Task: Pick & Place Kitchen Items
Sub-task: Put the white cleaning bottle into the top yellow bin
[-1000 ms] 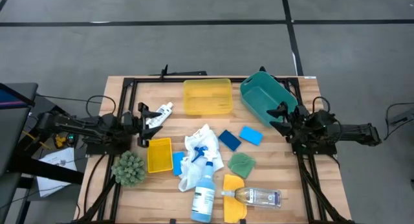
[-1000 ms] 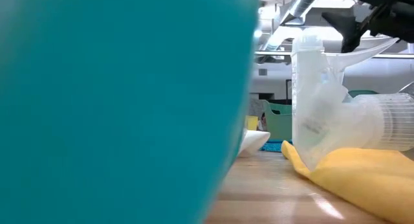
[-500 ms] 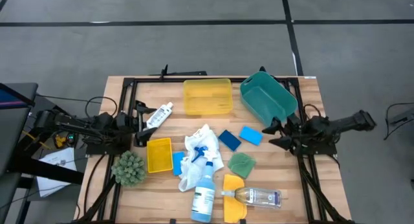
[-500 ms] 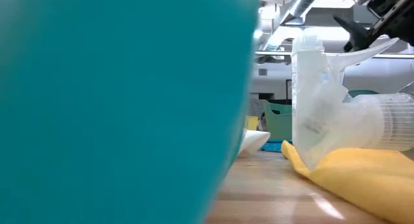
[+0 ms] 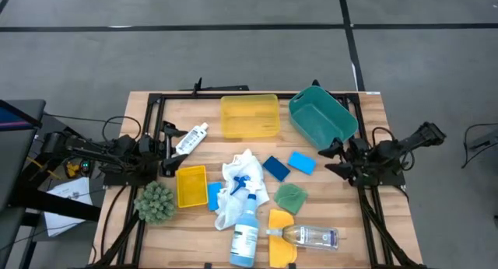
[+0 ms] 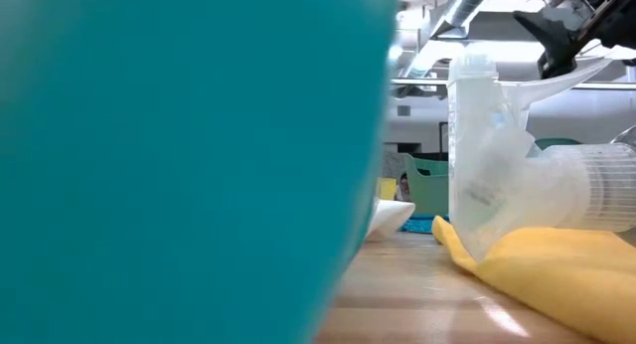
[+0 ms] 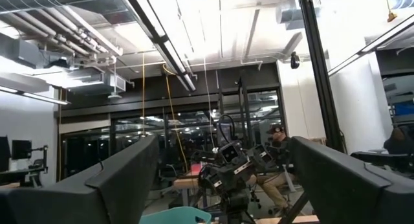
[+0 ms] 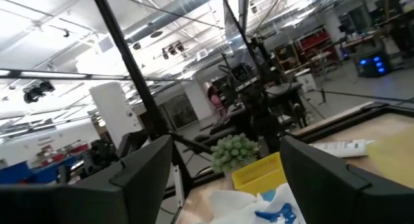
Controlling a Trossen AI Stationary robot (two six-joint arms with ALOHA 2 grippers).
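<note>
Moved: left gripper (image 5: 165, 148) has opened wider, jaws spread empty just beside the white bottle
Right gripper (image 5: 330, 158): open, empty, near the teal bin (image 5: 320, 117)
Bottle: lying near the bin-side yellow tray (image 5: 250, 116)
Handling: likely light, stiff, slick; grasp mid-body

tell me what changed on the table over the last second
The left pincer opened wider beside the white bottle. The right pincer, open and empty, slid off the teal bin toward the blue sponges. Everything else lies where it was.
</note>
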